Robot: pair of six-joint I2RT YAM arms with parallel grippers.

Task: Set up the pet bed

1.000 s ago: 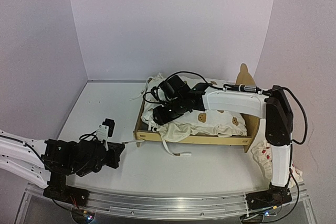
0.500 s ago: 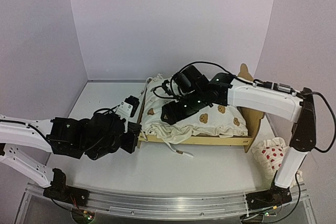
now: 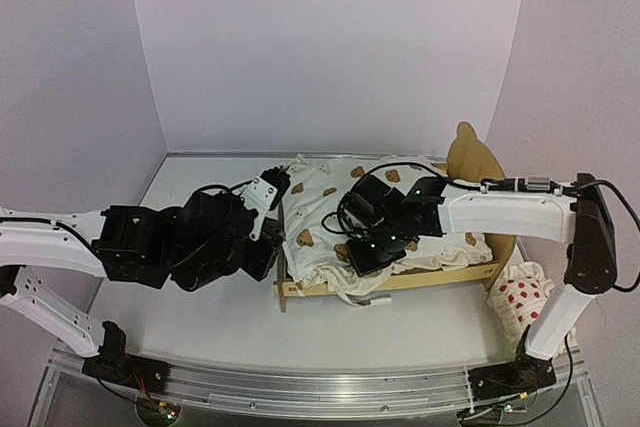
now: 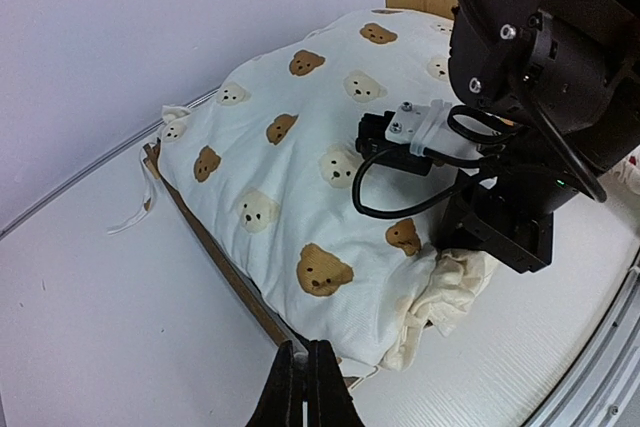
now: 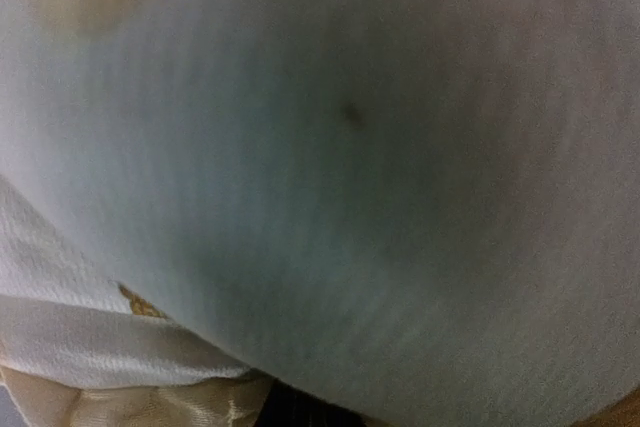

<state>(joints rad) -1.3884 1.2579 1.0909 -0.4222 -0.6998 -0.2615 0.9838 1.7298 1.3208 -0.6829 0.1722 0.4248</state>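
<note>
Clenched left pincer (image 4: 305, 387) at foot of pet bed (image 3: 472, 155), clenched right pincer (image 3: 358, 259) pressed into cushion (image 4: 300, 167)

Top view: high behind arm bases (image 3: 110, 362), looking down on whole desk (image 3: 420, 332). Left wrist: close, facing cushion (image 4: 300, 167) across frame centre. Right wrist: pressed against cushion fabric, blurred. All share cushion.

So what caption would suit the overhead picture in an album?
Bear-print cushion spread over the plywood pet bed, right hand down on it, red-dotted pillow beside.
</note>
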